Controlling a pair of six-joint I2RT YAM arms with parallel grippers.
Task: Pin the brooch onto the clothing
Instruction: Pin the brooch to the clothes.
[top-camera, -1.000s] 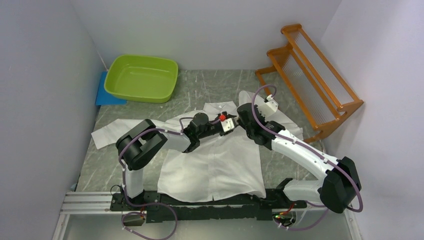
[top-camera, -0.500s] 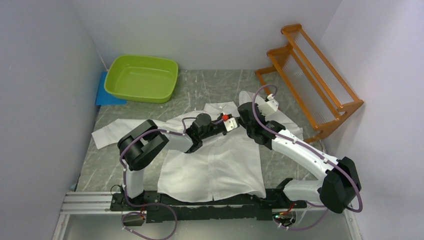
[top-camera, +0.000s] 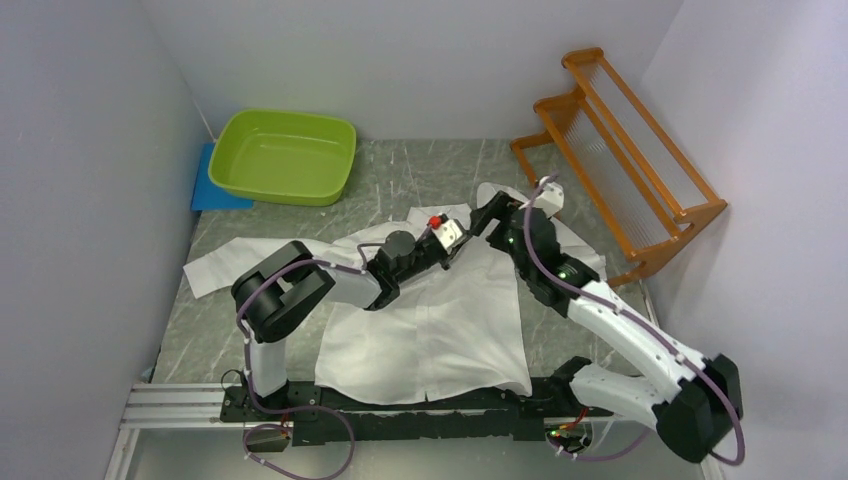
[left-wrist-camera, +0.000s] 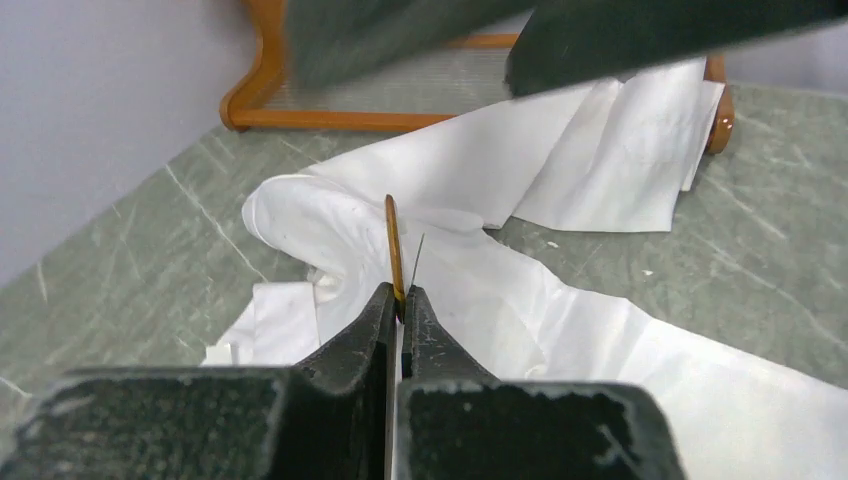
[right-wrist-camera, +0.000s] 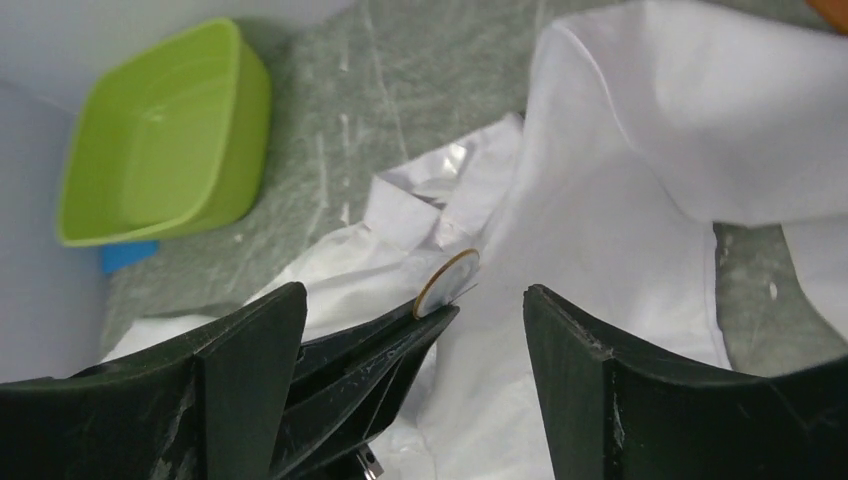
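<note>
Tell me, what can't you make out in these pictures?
Brooch face: edge-on in left wrist view, small in right wrist view.
Brooch, top view: too small to pick out.
Shirt chest, top view: covered by left arm.
Rack, left wrist view: cut off by top edge.

I log a lime-green plastic basin (top-camera: 285, 158) far left on the grey desk (top-camera: 420, 175), overlapping a blue pad (top-camera: 211, 192); orange wooden rack (top-camera: 620, 150) far right.
</note>
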